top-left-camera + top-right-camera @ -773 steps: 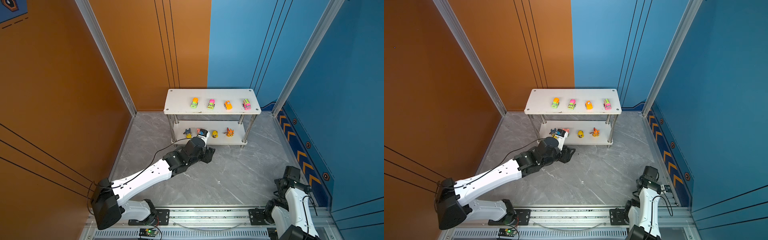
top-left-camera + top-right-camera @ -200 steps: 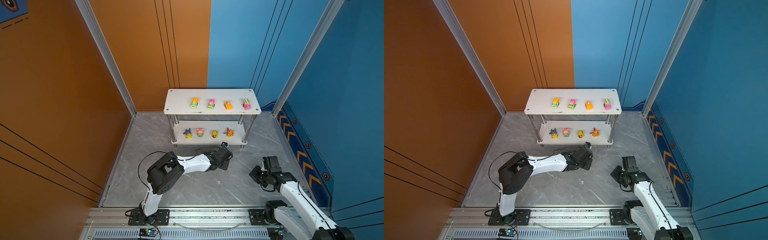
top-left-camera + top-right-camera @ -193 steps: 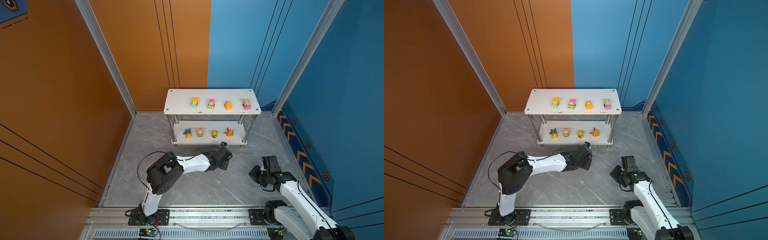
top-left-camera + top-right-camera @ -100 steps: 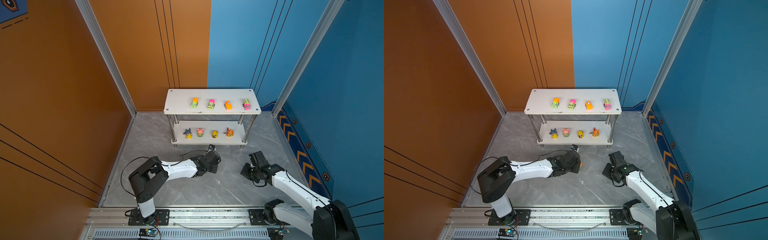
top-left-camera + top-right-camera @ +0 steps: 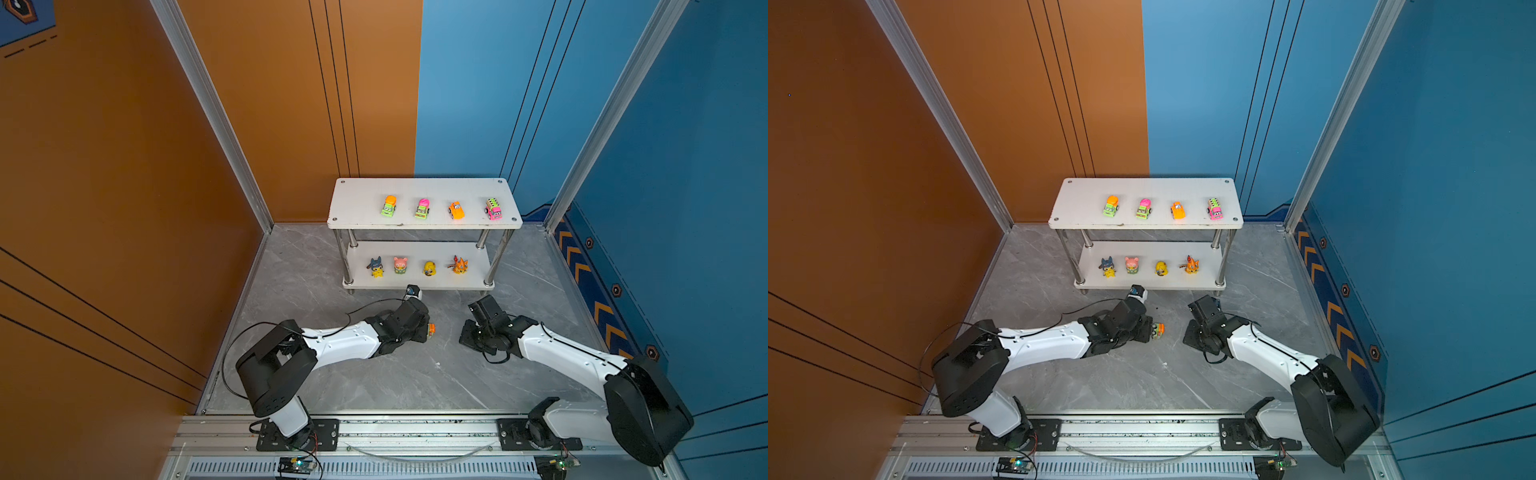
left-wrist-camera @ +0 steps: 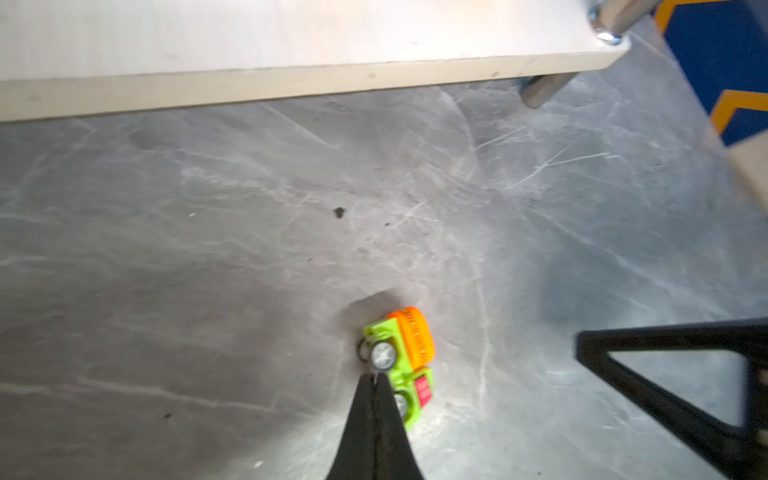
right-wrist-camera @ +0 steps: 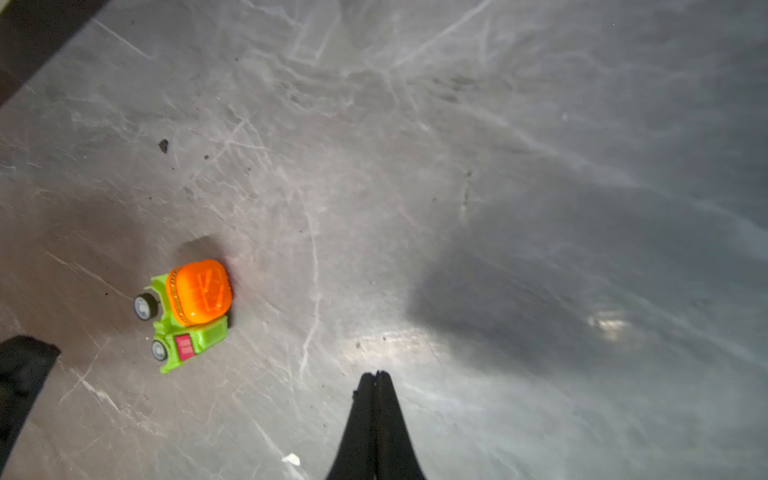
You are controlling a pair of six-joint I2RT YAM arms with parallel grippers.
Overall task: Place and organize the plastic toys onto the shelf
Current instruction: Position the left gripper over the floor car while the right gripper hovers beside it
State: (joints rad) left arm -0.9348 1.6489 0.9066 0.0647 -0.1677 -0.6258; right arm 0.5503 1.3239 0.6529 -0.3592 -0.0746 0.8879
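Legend, both top views. The grey floor [image 5: 374, 382] carried the shelf [image 5: 357, 203] at twelve o'clock, with both of my arms lying low at six o'clock of it. My left gripper [image 6: 376, 380] was closed and empty, its tips meeting at the wheel flank of the loose toy; I could not tell whether they touched it. My right gripper [image 7: 376, 376] was also closed on nothing. Four cars [image 5: 422, 208] lined the upper board and four figurines [image 5: 429, 268] the lower. The green-and-orange car [image 5: 1158, 330] lay on the floor, apparently tipped onto its side, with my left gripper at its nine o'clock and my right gripper at three o'clock, apart from it. I judged it light, rigid, smooth plastic that would roll easily. The best hold seemed to be across the flat green sides, below the orange drum.
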